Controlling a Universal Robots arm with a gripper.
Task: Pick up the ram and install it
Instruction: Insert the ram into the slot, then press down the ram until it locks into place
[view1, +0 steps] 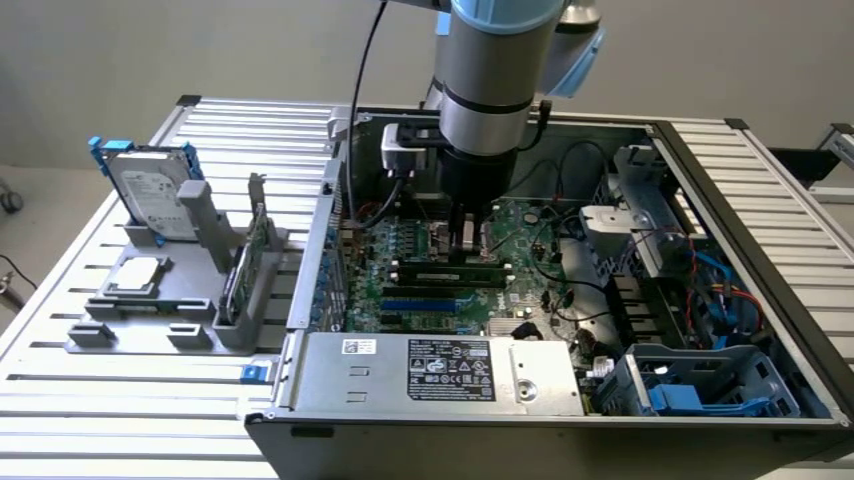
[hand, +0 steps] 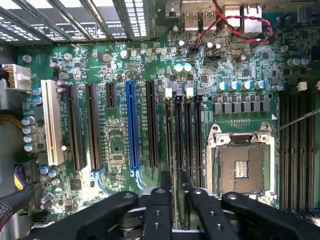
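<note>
The ram (view1: 430, 271), a long dark stick, stands on edge in a memory slot of the green motherboard (view1: 400, 245) inside the open computer case. My gripper (view1: 467, 245) is lowered straight onto it from above. From the wrist view, the ram (hand: 175, 150) is seen edge-on, running along the black memory slots beside the CPU socket. The gripper (hand: 175, 182) straddles it, one black fingertip (hand: 164, 180) on each side of the thin edge. It is closing on the ram.
A silver hard drive with blue rails (view1: 150, 190) and an upright card (view1: 254, 250) stand in a grey fixture on the exterior view's left. The power supply (view1: 441, 370) lies in front. Drive cages and cables (view1: 667, 260) fill the case's right. CPU socket (hand: 240, 165) and blue slot (hand: 131, 125) flank the memory slots.
</note>
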